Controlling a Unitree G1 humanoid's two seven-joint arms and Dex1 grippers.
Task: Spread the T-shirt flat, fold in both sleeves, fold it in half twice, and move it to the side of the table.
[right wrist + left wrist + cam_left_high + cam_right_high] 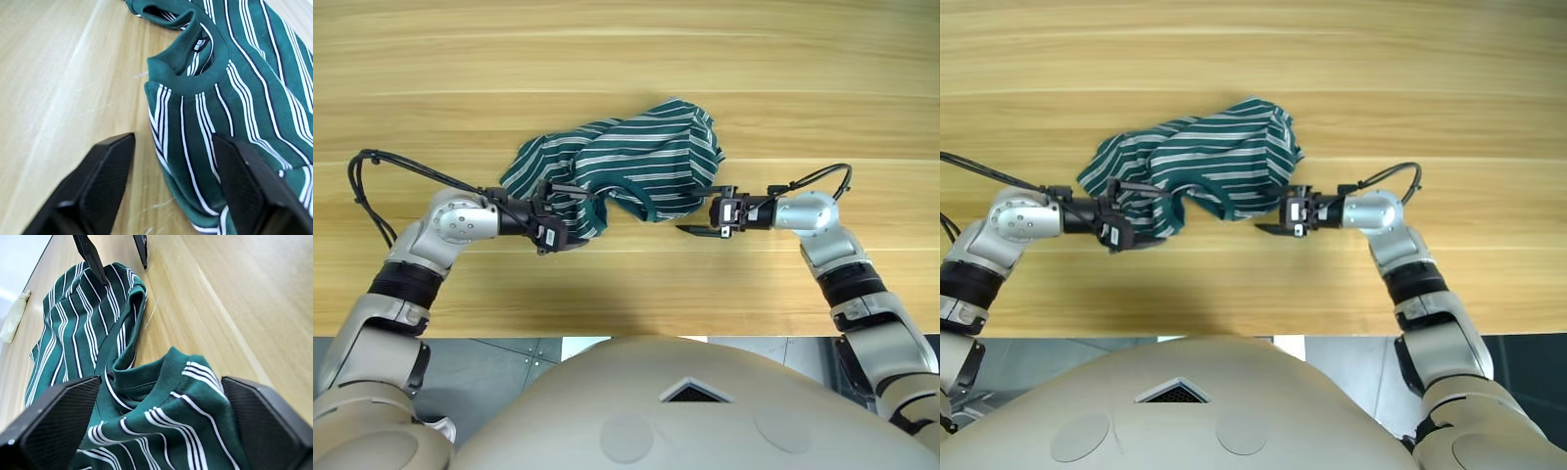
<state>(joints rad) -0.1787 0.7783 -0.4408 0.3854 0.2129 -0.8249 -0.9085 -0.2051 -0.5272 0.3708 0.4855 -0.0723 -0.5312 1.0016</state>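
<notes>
Left tool (573, 217), fingers apart, straddles a bunched fold at the near left edge of the T-shirt (636, 157), which lies crumpled on the wooden surface (626, 59). Right tool (705, 211), also spread, sits at the T-shirt's near right edge by the collar (186, 83). To spread well, pinch opposite edges and draw outward evenly. The neck label (198, 45) is too small to read.

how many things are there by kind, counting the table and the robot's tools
T-shirt, green with white stripes, crumpled: 1
tools, the left tool and the right tool, both open at the shirt's near edge: 2
table, wooden: 1
total: 4
</notes>
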